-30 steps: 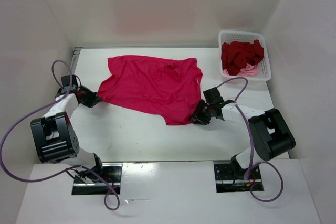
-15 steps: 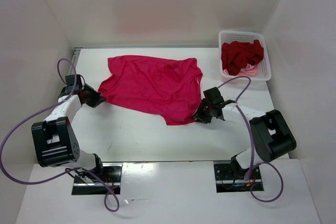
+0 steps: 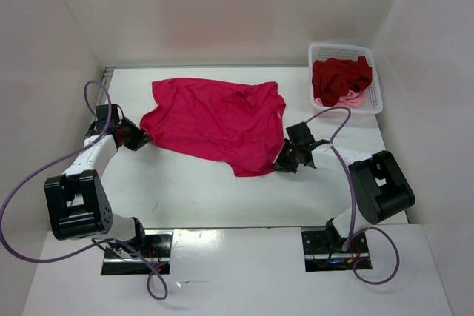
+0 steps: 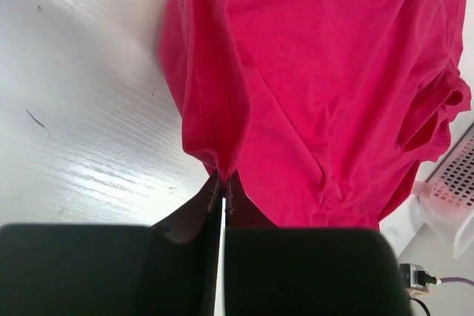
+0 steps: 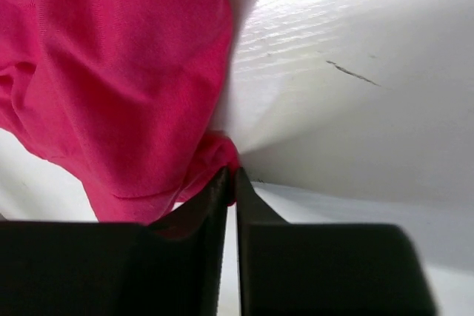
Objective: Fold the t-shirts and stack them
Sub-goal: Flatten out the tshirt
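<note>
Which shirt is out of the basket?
The magenta-red t-shirt, spread out on the table. The dark crimson shirt and light pink shirt lie bunched in the white mesh basket.

White table (image 3: 200, 186), plain white walls (image 3: 222, 5) on three sides

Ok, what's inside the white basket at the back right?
A dark crimson t-shirt lies bunched in the basket, filling most of it. Light pink cloth peeks out under it at the near edge; the rest of that and the basket floor are covered.
</note>
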